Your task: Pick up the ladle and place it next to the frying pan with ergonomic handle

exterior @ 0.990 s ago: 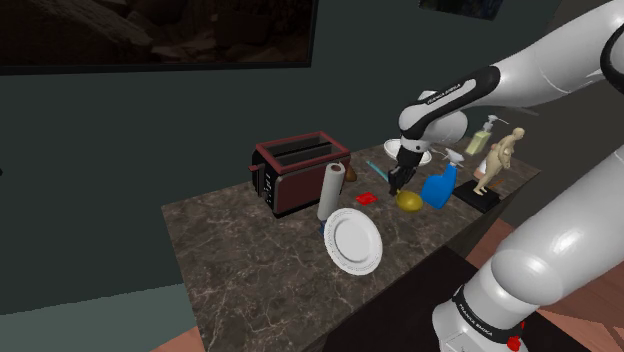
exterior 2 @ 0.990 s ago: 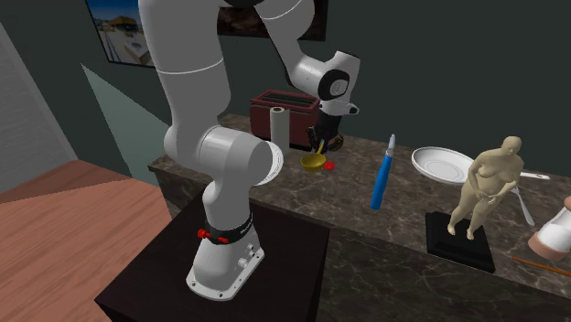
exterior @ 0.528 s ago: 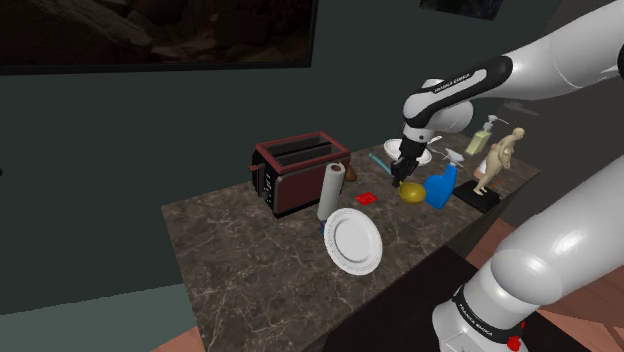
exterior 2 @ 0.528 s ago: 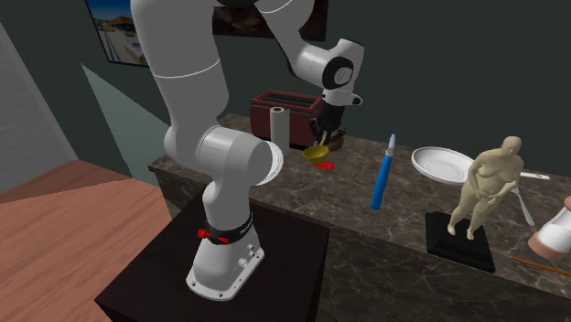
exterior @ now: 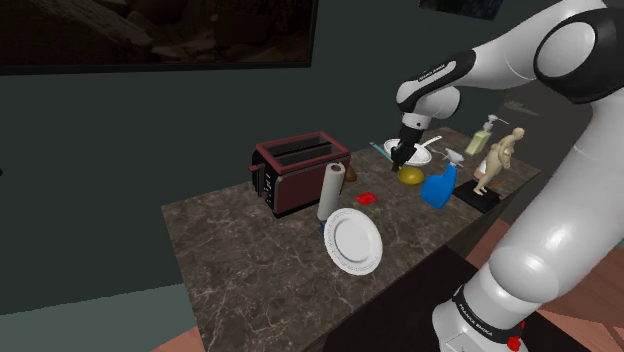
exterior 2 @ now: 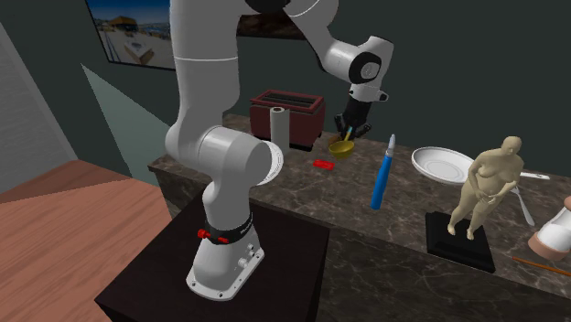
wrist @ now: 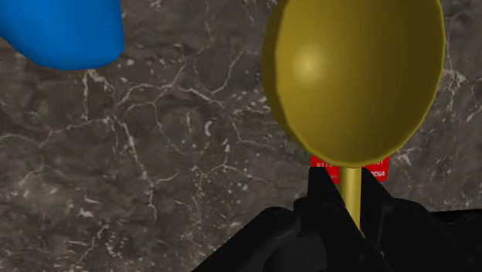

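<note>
A golden ladle [exterior: 410,175] hangs above the dark marble counter [exterior: 250,250], bowl downward. My black gripper [exterior: 401,158] is shut on its thin handle just above the bowl. The second exterior view has the ladle's bowl [exterior 2: 341,147] under the gripper [exterior 2: 348,134], off the counter. In the wrist view the fingers clasp the handle [wrist: 351,193], and the bowl [wrist: 355,77] stands out beyond them. The white frying pan [exterior 2: 444,165] lies on the counter to the second exterior view's right of the ladle. In the shoulder view the pan [exterior: 421,154] sits just behind the gripper.
A blue spray bottle [exterior: 438,187] stands between ladle and figurine [exterior: 497,158]. A small red object [exterior: 366,198] lies on the counter near the ladle. A dark red toaster [exterior: 298,170], paper towel roll [exterior: 331,190] and white plate [exterior: 353,241] sit toward the shoulder view's left.
The gripper has lifted the ladle off the counter and carried it toward the second exterior view's right, away from the red object and closer to the pan.
</note>
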Motion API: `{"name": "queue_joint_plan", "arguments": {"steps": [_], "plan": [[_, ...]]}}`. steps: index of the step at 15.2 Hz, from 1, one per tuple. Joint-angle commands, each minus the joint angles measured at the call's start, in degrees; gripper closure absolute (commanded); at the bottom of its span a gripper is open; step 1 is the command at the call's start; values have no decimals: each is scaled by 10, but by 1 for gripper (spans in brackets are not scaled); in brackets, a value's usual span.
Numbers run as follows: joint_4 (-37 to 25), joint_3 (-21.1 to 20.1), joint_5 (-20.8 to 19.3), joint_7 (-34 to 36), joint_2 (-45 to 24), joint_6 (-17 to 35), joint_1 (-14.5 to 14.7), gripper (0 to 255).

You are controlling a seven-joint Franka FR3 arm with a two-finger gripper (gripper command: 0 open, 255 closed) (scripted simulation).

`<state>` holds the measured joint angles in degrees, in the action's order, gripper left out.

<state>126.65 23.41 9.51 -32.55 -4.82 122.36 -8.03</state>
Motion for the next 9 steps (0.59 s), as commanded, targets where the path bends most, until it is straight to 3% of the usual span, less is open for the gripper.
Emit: {"name": "queue_joint_plan", "arguments": {"steps": [1, 9], "plan": [[-52, 6, 16, -25, -42, -16, -12, 255], [-291, 5, 71, -86, -215, -105, -77, 255]]}}
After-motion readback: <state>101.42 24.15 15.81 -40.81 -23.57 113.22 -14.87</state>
